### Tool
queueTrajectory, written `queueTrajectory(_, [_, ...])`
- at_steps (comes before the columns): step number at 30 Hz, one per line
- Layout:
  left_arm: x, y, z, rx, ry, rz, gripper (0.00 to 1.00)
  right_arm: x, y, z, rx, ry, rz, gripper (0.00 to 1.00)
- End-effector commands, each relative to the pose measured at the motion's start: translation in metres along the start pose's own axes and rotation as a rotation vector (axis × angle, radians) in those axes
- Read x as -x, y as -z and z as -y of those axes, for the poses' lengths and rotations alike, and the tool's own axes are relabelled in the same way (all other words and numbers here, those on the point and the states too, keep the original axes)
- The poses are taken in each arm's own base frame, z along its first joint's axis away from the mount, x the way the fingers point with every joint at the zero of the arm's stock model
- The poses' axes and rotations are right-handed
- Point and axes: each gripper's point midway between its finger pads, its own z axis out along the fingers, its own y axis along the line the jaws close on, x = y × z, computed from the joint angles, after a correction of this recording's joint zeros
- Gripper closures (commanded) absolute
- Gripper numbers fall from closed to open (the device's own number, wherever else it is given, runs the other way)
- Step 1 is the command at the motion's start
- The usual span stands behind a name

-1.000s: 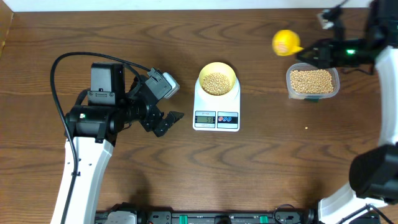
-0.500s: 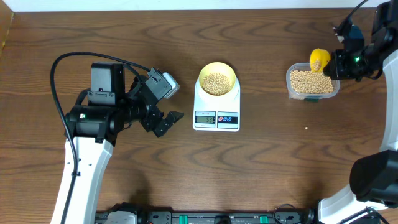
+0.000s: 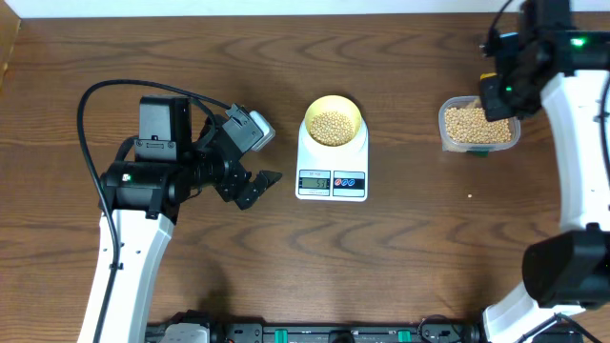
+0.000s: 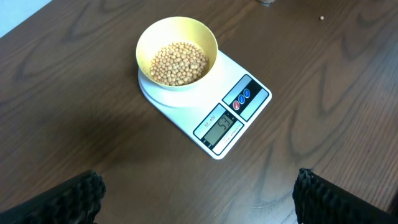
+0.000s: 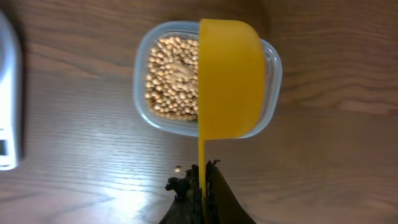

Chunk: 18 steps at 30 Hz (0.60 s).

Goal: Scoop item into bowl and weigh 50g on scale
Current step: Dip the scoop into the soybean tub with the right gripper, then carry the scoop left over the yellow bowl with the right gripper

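Weight-trimming step is judged: scoop (image 5: 230, 81) is clamped in right gripper (image 5: 202, 180) over tub (image 5: 144, 93), left gripper (image 3: 257, 189) parked open. Next, bowl (image 4: 177, 28) on scale (image 4: 186, 115) is to be corrected by a few beans (image 4: 179, 62).

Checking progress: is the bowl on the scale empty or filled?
Filled partway: beans cover the bottom of the bowl, below its rim.

Bowl (image 3: 332, 101) with beans (image 3: 332, 126) sits on scale (image 3: 331, 181), middle of table (image 3: 419, 248). Tub (image 3: 479, 147) of beans at right, well apart from scale. Right gripper (image 3: 498, 93) over tub's far edge, jaws hidden; scrap of yellow scoop (image 3: 489, 77) beside it. Left gripper (image 3: 257, 171) near scale's left side, jaws wide apart, holding nothing.
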Motion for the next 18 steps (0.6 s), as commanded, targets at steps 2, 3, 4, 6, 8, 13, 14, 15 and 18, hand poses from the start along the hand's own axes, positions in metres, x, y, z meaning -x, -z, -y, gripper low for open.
queueTrajectory(2, [0.005, 0.003, -0.001, 0.004, 0.007, 0.015, 0.01, -0.001, -0.02, 0.007, -0.169, 0.033, -0.084, 0.99])
queueTrajectory(3, [0.005, 0.003, -0.001, 0.004, 0.007, 0.015, 0.01, -0.001, -0.022, 0.007, -0.184, 0.035, -0.092, 0.99])
queueTrajectory(4, [0.005, 0.003, -0.001, 0.003, 0.007, 0.015, 0.01, -0.001, -0.025, 0.005, -0.194, 0.044, -0.1, 0.99])
queueTrajectory(6, [0.005, 0.003, -0.001, 0.004, 0.007, 0.015, 0.01, 0.001, -0.029, 0.002, -0.19, 0.053, -0.105, 0.99])
queueTrajectory(8, [0.005, 0.003, -0.001, 0.004, 0.007, 0.015, 0.01, 0.004, -0.03, -0.002, -0.18, 0.03, -0.09, 0.99])
queueTrajectory(13, [0.005, 0.003, -0.001, 0.004, 0.007, 0.015, 0.01, 0.027, -0.014, -0.041, 0.058, -0.01, 0.013, 0.99])
queueTrajectory(14, [0.005, 0.003, -0.001, 0.003, 0.007, 0.015, 0.01, 0.042, 0.002, -0.058, 0.172, -0.02, 0.077, 0.99])
queueTrajectory(15, [0.005, 0.003, -0.001, 0.003, 0.007, 0.015, 0.01, 0.053, 0.013, -0.069, 0.245, -0.017, 0.126, 0.99])
queueTrajectory(18, [0.005, 0.003, -0.001, 0.004, 0.007, 0.015, 0.01, 0.073, 0.038, -0.092, 0.397, 0.001, 0.225, 0.99])
